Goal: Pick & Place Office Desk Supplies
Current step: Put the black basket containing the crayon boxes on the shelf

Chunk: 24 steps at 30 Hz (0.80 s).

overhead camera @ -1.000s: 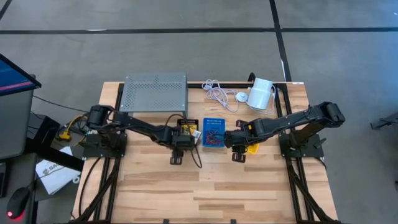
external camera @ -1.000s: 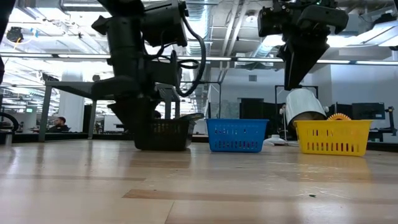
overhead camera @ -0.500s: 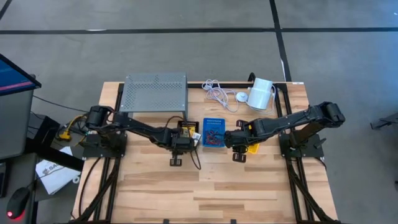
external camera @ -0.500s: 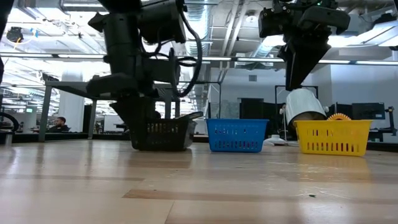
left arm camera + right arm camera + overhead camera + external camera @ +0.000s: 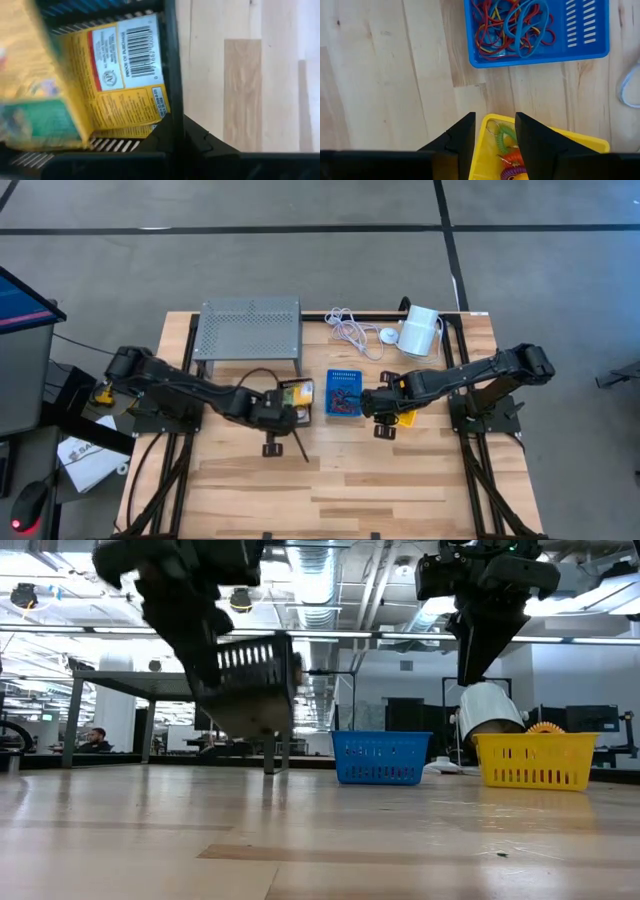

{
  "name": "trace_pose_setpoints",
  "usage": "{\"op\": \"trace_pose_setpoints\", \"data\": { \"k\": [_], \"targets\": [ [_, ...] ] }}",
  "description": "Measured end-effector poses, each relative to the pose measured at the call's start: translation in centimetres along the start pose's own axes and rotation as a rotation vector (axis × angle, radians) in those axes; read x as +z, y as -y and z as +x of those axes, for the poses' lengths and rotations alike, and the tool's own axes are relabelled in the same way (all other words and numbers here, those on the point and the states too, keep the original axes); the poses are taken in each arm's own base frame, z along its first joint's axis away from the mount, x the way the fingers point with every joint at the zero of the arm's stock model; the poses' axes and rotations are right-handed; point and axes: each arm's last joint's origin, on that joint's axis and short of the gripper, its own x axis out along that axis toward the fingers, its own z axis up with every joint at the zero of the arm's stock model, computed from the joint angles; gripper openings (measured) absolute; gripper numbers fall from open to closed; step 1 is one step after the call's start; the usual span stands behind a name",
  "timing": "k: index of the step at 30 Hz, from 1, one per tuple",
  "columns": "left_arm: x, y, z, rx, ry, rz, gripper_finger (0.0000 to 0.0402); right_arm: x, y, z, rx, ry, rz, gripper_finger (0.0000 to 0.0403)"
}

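The left gripper (image 5: 272, 415) is up in the air, above the table (image 5: 350, 480). Its arm reaches across from the left side, bent at the elbow. Its fingers are pressed tight on the rim of the black bin (image 5: 250, 685). The bin hangs tilted, clear of the wood, nearest the low camera. Inside it lie yellow card packets (image 5: 125, 65), one with a bar code; I cannot count them all.

The right gripper (image 5: 383, 415) hangs over the yellow bin (image 5: 537, 760), pointing down. Its arm stretches in from the right. Its two fingers (image 5: 457, 140) are spread a little and hold nothing.

There are three bins. The blue bin (image 5: 343, 393) sits on the table between the two grippers, with a heap of thin loops (image 5: 512, 25) in red, blue and yellow. The yellow bin holds a few coiled bands.

Farther back stand one grey metal shelf (image 5: 250, 330), one white cable (image 5: 350, 330) and one white cylinder (image 5: 420, 332).
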Motion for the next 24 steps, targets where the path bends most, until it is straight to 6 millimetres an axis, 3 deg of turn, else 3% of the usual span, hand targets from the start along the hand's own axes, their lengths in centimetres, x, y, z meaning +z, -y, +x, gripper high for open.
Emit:
{"op": "trace_pose_setpoints", "data": {
  "k": [24],
  "targets": [
    [-0.3,2.2,-6.2,0.094,-0.062,0.149,0.0,0.0,0.0,0.0,-0.002,0.001,0.002,0.0133]
  ]
}}
